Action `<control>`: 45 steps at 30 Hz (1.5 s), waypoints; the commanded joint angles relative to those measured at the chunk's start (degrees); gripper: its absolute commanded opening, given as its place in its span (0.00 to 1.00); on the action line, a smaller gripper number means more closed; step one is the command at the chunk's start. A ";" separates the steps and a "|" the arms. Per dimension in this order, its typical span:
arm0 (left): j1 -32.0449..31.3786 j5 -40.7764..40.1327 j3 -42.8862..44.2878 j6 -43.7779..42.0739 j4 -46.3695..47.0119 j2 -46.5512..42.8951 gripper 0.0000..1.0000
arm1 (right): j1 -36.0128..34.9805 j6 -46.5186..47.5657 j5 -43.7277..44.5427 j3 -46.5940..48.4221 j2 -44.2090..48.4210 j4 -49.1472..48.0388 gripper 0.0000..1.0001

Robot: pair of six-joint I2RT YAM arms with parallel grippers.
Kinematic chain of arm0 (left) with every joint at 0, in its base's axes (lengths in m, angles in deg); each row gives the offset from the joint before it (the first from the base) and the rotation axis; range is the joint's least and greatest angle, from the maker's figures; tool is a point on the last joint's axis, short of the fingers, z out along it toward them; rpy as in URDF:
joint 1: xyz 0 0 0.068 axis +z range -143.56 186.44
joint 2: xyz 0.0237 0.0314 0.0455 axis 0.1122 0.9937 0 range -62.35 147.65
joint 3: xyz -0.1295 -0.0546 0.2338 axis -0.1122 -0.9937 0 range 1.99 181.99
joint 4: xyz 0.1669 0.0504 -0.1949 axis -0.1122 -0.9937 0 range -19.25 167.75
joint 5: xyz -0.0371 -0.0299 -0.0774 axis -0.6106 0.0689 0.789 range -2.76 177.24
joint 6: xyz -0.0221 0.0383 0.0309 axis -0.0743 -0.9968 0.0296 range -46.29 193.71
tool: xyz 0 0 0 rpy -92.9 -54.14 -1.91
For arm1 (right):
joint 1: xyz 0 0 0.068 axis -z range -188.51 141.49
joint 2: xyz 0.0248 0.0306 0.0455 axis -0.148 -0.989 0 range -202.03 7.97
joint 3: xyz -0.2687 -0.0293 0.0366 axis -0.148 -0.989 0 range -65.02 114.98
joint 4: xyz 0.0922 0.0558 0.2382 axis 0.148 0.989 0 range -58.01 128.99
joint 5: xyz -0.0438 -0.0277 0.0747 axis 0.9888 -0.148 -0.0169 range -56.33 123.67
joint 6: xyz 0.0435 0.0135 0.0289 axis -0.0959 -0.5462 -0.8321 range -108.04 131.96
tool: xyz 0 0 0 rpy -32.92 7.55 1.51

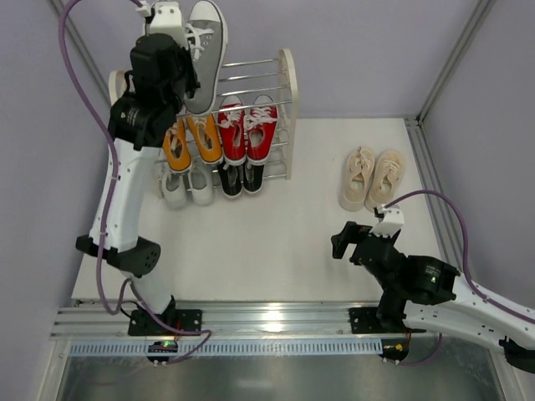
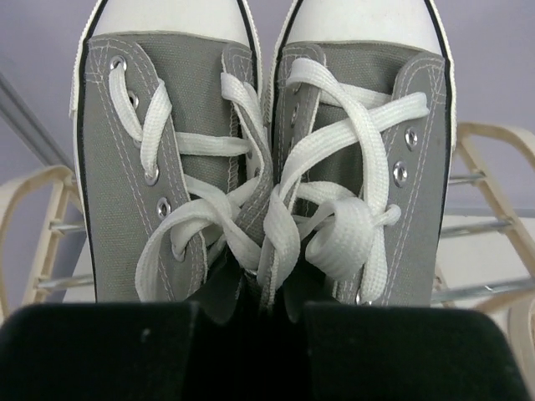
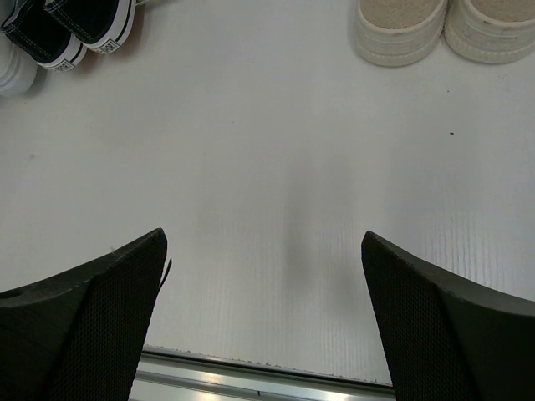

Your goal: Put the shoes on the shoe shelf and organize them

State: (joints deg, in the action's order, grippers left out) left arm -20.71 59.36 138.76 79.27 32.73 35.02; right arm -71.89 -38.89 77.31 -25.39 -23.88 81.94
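Pinching grey pair [image 2: 125, 167] by inner collars, left gripper [image 2: 251, 322] above shoe shelf [image 1: 288, 92], toes away; right gripper [image 3: 263, 238] spread.

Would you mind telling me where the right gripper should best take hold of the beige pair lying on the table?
Probably the adjacent inner collars of the beige shoes, coming from above with the open right gripper: they lie side by side, soles down, openings up, so one finger can drop into each shoe and pinch both together.
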 commanded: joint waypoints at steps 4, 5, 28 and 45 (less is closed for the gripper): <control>13.61 12.41 10.02 3.40 -4.20 4.33 0.00 | 0.09 3.56 -0.13 1.23 0.13 -3.90 0.97; 14.84 12.67 8.62 4.53 -4.38 4.41 0.00 | 0.09 4.00 -0.04 0.97 0.13 -4.33 0.97; 22.32 13.02 4.56 5.86 0.98 9.77 0.00 | 1.41 8.31 -1.98 -0.97 -5.76 -12.87 0.97; 23.73 16.54 -6.16 6.74 10.55 3.99 0.70 | 3.26 9.01 -1.72 -0.79 -4.88 -12.87 0.97</control>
State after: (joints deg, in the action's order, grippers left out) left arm 2.26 74.94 134.28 85.94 34.53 43.78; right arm -69.02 -31.09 74.46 -26.46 -29.74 70.64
